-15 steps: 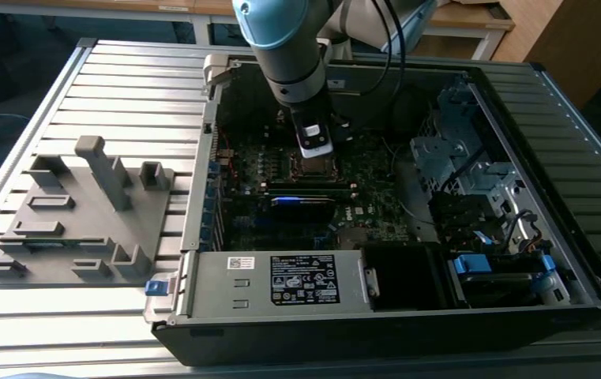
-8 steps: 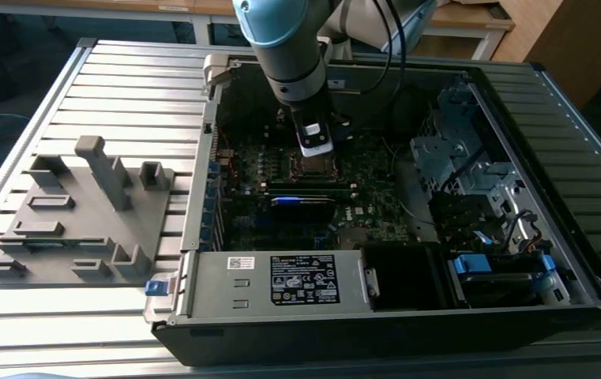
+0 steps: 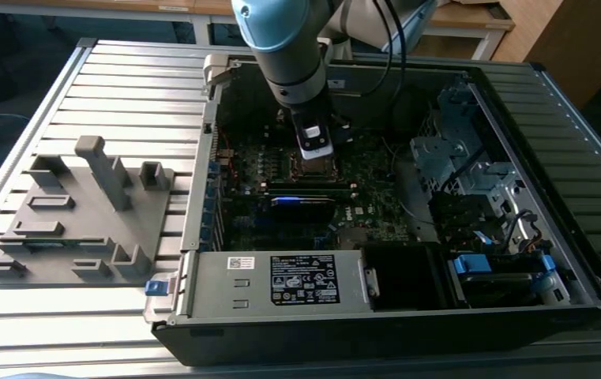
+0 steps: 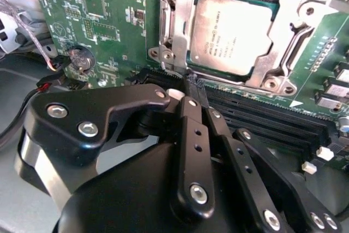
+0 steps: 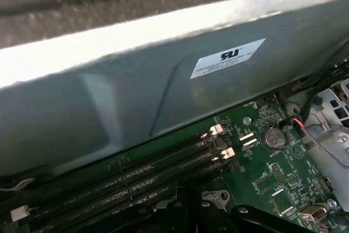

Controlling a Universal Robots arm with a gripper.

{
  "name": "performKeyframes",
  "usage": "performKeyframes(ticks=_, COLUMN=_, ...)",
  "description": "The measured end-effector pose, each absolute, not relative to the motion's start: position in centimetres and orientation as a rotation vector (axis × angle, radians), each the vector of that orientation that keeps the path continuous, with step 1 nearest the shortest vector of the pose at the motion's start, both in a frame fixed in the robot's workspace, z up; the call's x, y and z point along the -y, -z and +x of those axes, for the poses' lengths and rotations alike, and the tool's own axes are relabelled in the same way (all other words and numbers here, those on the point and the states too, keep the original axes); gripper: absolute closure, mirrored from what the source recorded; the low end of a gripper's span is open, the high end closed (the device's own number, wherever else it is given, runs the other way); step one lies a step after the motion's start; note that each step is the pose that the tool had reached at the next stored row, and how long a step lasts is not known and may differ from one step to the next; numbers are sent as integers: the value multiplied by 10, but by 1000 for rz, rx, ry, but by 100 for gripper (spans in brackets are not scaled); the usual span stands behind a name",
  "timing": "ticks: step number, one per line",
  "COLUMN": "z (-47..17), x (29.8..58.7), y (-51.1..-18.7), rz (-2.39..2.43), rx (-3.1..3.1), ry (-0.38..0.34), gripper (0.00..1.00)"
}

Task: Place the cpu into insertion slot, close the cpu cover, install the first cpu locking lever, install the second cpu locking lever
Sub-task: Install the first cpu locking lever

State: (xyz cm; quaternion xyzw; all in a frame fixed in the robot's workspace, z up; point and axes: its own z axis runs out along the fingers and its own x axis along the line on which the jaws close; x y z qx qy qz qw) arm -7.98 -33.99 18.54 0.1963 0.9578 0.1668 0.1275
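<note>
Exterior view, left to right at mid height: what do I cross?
Grey moulded fixture on the slatted table → left wall of the open computer case → arm's pincer, down inside the case → metal drive cage → case wall at the exterior view's right.

Entry is through the open top of the black and silver metal computer case. The blue-grey robot arm fills the gap near the far wall, with its black gripper low over the green motherboard. At the exterior view's right edge, a silver drive cage and black cables crowd the floor. The grey power supply box blocks the near edge. In the first wrist view a grey metal wall rises just beyond the black memory slots. On the slatted metal table, a grey plastic fixture with upright posts stands beside the case, and bare slats lie along the far left corner.
</note>
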Motion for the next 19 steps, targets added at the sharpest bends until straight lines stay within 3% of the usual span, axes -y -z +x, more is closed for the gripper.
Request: performKeyframes(ticks=19, z=-79, x=349, y=-185, rz=575, rx=-2785, ry=-507, gripper=89)
